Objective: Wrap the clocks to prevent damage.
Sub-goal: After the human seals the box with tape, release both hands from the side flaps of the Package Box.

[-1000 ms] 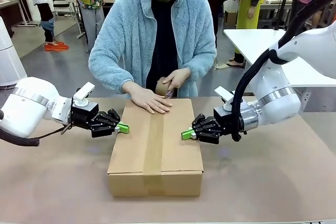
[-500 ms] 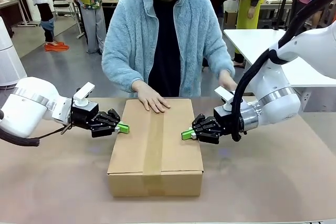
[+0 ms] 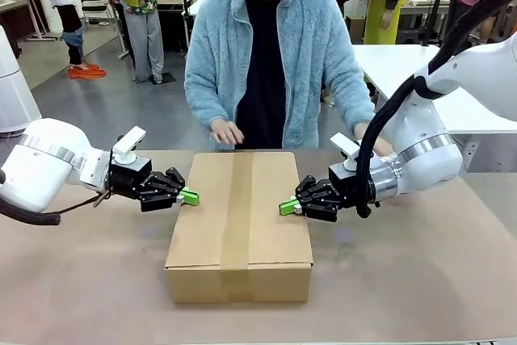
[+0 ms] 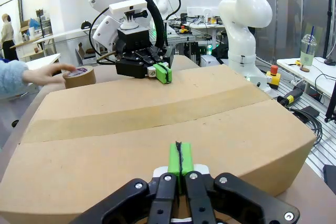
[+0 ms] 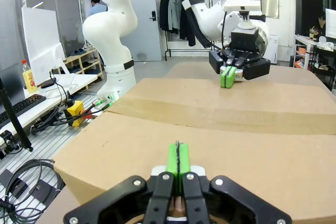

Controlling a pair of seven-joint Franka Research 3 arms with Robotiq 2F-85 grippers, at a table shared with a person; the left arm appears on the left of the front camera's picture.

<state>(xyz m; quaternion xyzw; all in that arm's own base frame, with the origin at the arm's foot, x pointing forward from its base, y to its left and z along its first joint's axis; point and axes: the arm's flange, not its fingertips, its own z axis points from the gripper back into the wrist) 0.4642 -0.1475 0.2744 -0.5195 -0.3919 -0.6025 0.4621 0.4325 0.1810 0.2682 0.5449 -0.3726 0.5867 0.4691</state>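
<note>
A: We see a closed cardboard box in the middle of the worktop, with 1 strip of brown tape running along its top seam and down the near face.

B: And the clocks? We cannot see them; the box is shut, so we cannot tell where they lie.

A: Our left pincer sits at the box's left edge, green pads pressed together, holding nothing. In the left wrist view the same pincer points across the box top, its tip at the near edge.

B: Our right pincer mirrors it at the right edge, also pressed together and empty. The right wrist view shows it level with the lid, with the other arm's pincer facing it from the far side.

A: The person stands at the far side. 1 hand hovers just behind the box's far edge.

B: The other hand touches a tape roll resting on the worktop beside the box, near our right arm.
</note>
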